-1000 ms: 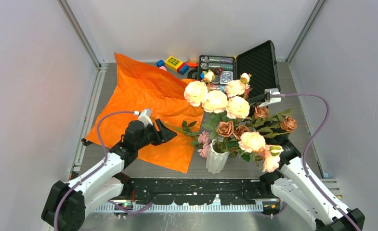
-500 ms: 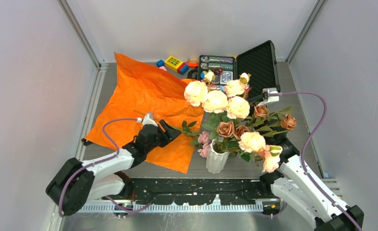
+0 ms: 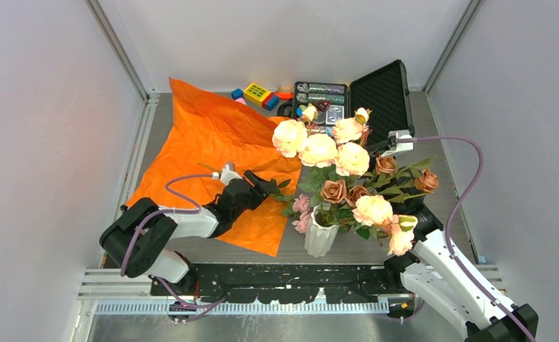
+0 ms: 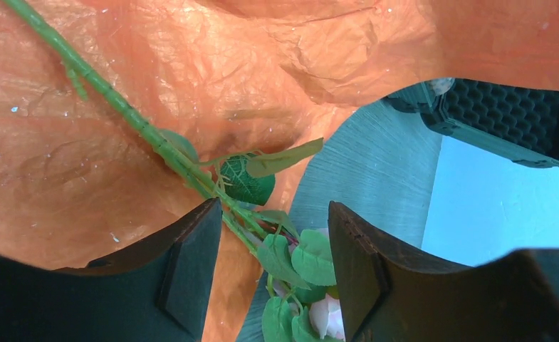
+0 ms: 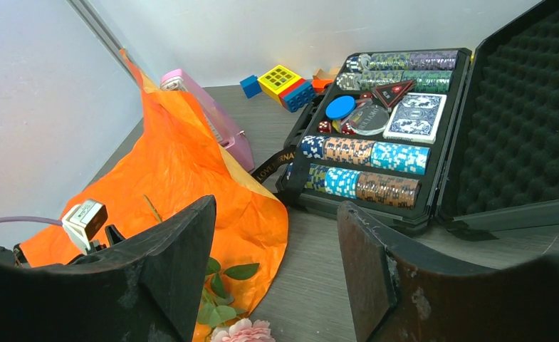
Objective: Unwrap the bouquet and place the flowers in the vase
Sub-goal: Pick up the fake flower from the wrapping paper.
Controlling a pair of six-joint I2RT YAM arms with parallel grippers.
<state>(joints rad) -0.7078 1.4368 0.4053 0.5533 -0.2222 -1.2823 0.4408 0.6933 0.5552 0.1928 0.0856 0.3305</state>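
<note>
Because most of the flowers [image 3: 333, 167] already stand packed in the vase [image 3: 321, 239] at the near middle of the counter [image 3: 424, 121], the job looks nearly finished, and what counts now is the one loose stem [image 4: 119, 107] lying flat on the spread orange paper [image 3: 205, 142]. The left claw [image 4: 273, 214] reaches low over that sheet with its jaws apart, one on either side of the stem and not closed on it, apparently lined up to pinch it just above the leaves [image 4: 244, 182]. The stem's small pink blooms [image 3: 301, 206] point toward the vase, off the paper's edge. Meanwhile the right claw [image 5: 276, 206] hangs high behind the arrangement, jaws apart and holding nothing, probably parked there to stay clear of the blooms. The stem is thin, green and knobbly like moulded plastic, its leaves veined and slightly glossy. The paper is crinkled and creased, so it may shift or lift under a grasp. The vase is white, fluted and narrow for so wide a bunch, which leans outward over its rim. Beyond the paper sit an open black case of striped chips [image 5: 376, 157] with an egg-crate foam lid [image 5: 518, 121], a pink object [image 5: 212, 117] half hidden behind the sheet, and some toy blocks [image 5: 283, 82].
</note>
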